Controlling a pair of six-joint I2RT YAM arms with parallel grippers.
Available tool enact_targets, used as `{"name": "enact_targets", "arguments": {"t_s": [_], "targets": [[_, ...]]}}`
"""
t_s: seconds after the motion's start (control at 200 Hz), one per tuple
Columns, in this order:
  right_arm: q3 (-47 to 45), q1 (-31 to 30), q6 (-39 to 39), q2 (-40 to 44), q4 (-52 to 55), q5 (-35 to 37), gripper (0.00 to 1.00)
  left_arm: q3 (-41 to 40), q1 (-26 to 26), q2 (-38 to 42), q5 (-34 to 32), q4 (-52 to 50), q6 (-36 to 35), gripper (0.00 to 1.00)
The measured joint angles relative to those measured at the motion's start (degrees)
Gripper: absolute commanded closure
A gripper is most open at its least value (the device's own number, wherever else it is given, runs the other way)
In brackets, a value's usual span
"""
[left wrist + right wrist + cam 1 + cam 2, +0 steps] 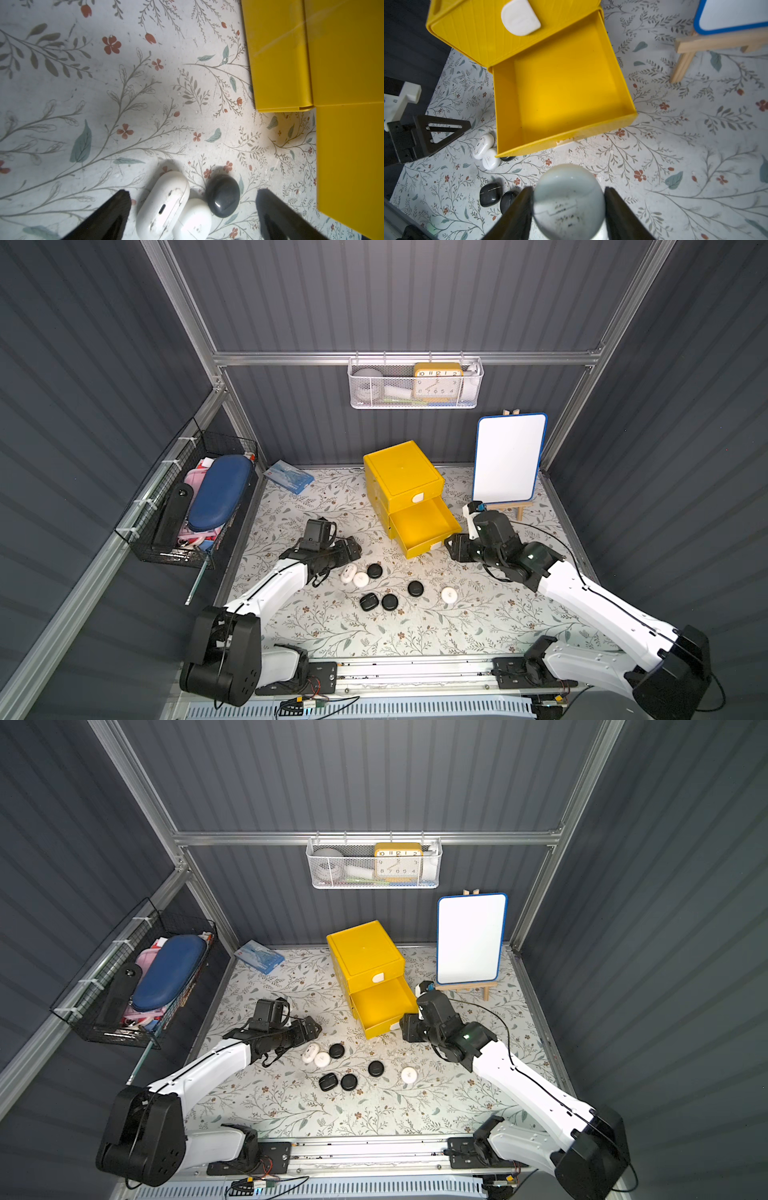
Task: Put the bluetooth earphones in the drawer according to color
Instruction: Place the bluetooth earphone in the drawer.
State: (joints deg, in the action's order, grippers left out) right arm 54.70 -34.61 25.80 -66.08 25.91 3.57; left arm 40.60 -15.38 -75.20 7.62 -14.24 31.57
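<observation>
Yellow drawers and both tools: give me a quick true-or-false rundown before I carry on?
The bottom drawer is pulled out and empty. True.
The right tool holds nothing. False: it is shut on a pale case.
The left tool is open. True.
The black cases on the table number five. False: four.
The top drawer is open. False: it is shut.
</observation>
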Motion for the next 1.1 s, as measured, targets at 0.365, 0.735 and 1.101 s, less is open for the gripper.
{"name": "enact_targets", "arguments": {"t_s": [0.365, 0.735, 1.101], "targets": [[12.59, 4.55, -4.74, -16.41, 0.44, -1.07, 0.44, -0.02, 0.00, -1.03, -0.33, -0.31, 0.00, 0.01], [17.75, 6.08, -6.47, -23.39, 2.08, -2.19, 0.25, -2.58, -0.81, -1.05, -0.42, 0.04, 0.31, 0.01], [13.40, 6.08, -6.12, -11.69, 2.67, -2.78, 0.17, -1.73, -7.06, -6.80, -5.14, -0.50, 2.03, 0.01]]}}
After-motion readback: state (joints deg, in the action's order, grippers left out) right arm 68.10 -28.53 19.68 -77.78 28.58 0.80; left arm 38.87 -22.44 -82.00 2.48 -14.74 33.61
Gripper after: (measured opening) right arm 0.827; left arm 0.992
